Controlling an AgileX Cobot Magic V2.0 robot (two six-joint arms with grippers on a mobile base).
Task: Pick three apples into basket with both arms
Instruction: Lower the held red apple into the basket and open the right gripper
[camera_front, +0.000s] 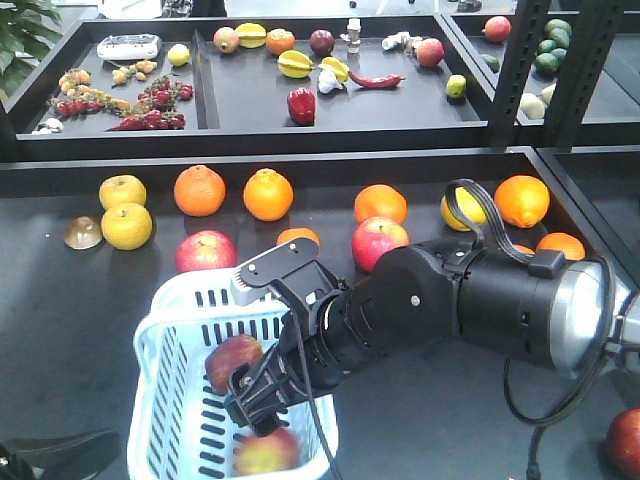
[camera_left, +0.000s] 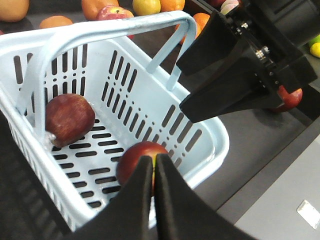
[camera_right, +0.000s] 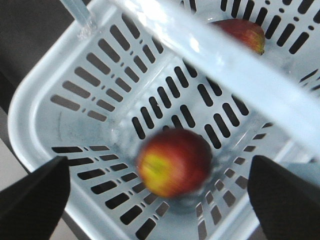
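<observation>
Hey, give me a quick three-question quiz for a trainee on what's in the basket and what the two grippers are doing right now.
1. How many apples lie inside the blue-white basket?
2. True or false: the right gripper is shut on an apple.
3. The left gripper is: A) wide open, B) shut and empty, C) shut on an orange.
Key: 1. Two. 2. False; it is open above a blurred apple. 3. B.
</observation>
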